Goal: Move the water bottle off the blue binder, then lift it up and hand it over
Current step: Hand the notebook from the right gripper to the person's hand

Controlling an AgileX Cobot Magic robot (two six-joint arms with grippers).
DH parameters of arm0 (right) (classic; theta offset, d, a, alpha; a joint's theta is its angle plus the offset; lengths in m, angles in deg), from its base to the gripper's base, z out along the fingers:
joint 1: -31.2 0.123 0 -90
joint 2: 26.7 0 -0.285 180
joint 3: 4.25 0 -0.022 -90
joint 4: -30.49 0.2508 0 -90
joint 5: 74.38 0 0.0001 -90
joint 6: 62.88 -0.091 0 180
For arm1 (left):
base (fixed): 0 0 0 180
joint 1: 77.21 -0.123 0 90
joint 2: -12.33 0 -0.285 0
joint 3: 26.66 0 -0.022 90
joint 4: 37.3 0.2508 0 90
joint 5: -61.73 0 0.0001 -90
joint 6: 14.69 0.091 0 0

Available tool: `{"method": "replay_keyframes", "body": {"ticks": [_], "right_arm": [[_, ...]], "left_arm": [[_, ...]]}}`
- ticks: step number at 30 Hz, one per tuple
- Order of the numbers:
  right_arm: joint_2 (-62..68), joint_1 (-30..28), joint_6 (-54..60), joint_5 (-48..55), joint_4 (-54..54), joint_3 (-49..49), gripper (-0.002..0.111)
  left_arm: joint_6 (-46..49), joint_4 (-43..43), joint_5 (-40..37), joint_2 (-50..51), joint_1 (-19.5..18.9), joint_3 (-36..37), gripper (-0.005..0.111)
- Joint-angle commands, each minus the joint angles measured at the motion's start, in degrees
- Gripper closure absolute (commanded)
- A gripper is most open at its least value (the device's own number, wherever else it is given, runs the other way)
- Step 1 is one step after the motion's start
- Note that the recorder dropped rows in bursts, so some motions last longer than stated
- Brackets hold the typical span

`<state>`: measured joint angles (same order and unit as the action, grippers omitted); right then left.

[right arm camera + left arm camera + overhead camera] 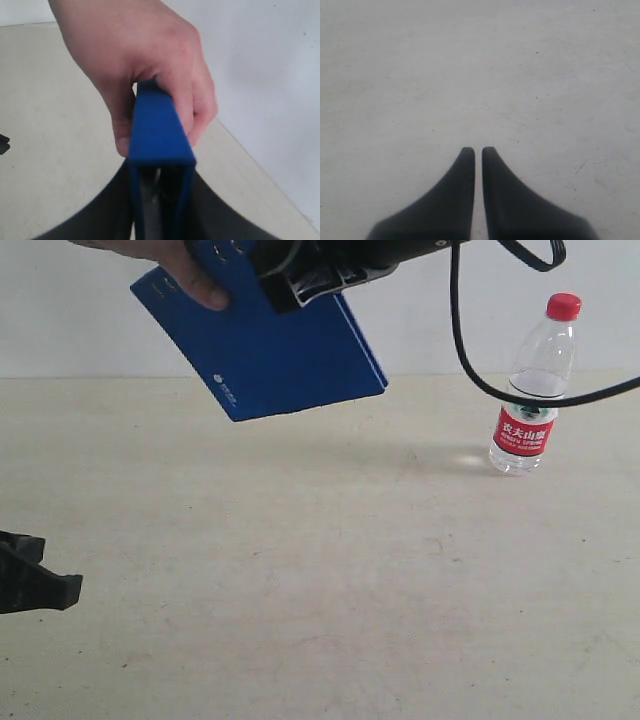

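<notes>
Two holders share the blue binder [265, 350]. It hangs tilted in the air at the top of the scene, left of centre, one corner dipping toward the table [320, 590]. A person's hand [185, 270] clasps its upper left end. The right gripper [160, 175] pinches it close beside that hand, a finger lying against each cover in the right wrist view. The binder's upper edge runs straight from the jaws to that hand, so I judge the coming move to be a release, with the gripper drawing back along that line. The water bottle [532, 400] stands upright on the table at the far right, well apart from the binder. The left gripper [478, 150] hovers low at the near left with its fingers pressed together on nothing, the farther of the two from the binder.
</notes>
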<state>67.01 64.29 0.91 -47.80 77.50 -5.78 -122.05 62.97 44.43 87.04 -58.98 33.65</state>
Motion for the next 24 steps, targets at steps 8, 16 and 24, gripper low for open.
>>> {"method": "replay_keyframes", "body": {"ticks": [8, 16, 24], "right_arm": [[-5.5, -0.6, -2.0, -1.7, -1.8, 0.4, 0.061], [-26.3, -0.6, -41.3, 13.3, -38.6, 0.3, 0.108], [-51.2, -0.6, -59.6, 14.6, -44.6, -15.4, 0.108]], "left_arm": [[-0.9, -0.3, -3.9, -5.1, 0.4, 0.2, 0.102], [5.3, -0.3, -12.9, -26.9, 0.4, 0.2, 0.102], [23.4, -0.5, 4.1, -44.3, 0.4, 0.2, 0.102]]}}
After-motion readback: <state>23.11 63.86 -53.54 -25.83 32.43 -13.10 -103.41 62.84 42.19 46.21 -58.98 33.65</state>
